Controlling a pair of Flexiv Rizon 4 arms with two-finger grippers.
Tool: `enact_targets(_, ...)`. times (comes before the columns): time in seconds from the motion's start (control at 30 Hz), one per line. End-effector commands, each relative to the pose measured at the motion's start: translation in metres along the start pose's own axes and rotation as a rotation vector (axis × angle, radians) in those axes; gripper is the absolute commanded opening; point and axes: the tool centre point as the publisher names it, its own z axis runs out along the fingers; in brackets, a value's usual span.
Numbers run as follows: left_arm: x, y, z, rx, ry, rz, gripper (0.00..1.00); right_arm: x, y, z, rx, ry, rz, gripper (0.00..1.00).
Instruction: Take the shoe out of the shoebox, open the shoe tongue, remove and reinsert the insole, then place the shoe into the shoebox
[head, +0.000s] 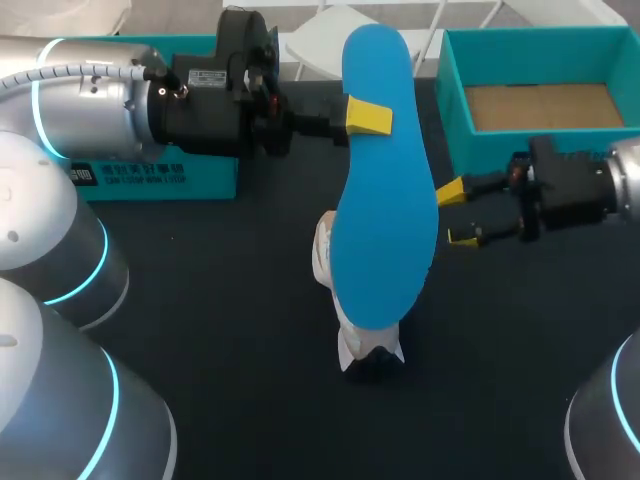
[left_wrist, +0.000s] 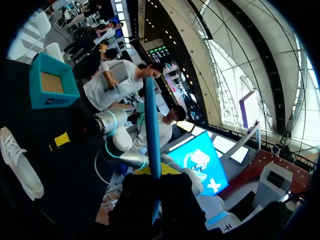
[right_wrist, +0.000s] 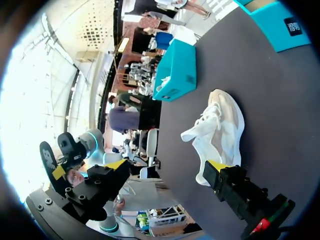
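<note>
insole (head: 385, 190) blue, held up over white shoe (head: 324, 258) | shoe lies on tabletop (head: 230, 320), outside teal shoebox (head: 456, 105) | left gripper (head: 368, 117) fingers seemingly clamped on insole; far finger hidden | right gripper (head: 456, 213) fingers apart, beside shoe

Blue insole (head: 385, 180) in left fingers (head: 368, 117) over white shoe (head: 325, 255), right fingers (head: 450, 190) parted nearby

insole (head: 385, 170) smooth matt blue; shoe (right_wrist: 220, 130) white cloth, laces; shoebox (head: 456, 105) matt teal card; table (head: 230, 300) dark matt.
</note>
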Motion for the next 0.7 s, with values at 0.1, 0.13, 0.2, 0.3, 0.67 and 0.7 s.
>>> enact_targets(0.1, -0.001, 0.001, 0.0, 0.001, 0.0, 0.001, 0.0, 0.012, 0.003, -0.004, 0.012, -0.026, 0.008, 1.0)
enact_targets(0.13, -0.001, 0.001, 0.0, 0.001, 0.0, 0.001, 0.0, 0.014, 0.004, -0.005, -0.005, -0.002, 0.0, 1.0)
enact_targets(0.2, -0.001, 0.001, 0.0, 0.001, 0.0, 0.001, 0.0, 0.014, 0.004, -0.005, -0.005, -0.002, 0.0, 1.0)
enact_targets(0.3, -0.001, 0.001, 0.0, 0.001, 0.0, 0.001, 0.0, 0.014, 0.004, -0.005, -0.005, -0.002, 0.0, 1.0)
enact_targets(0.67, -0.016, 0.005, -0.008, -0.03, -0.039, 0.172, 0.0, 0.014, 0.004, -0.005, -0.005, -0.002, 0.0, 1.0)
enact_targets(0.7, -0.019, 0.006, -0.01, -0.026, -0.051, 0.214, 0.0, 0.014, 0.004, -0.005, -0.005, -0.002, 0.0, 1.0)
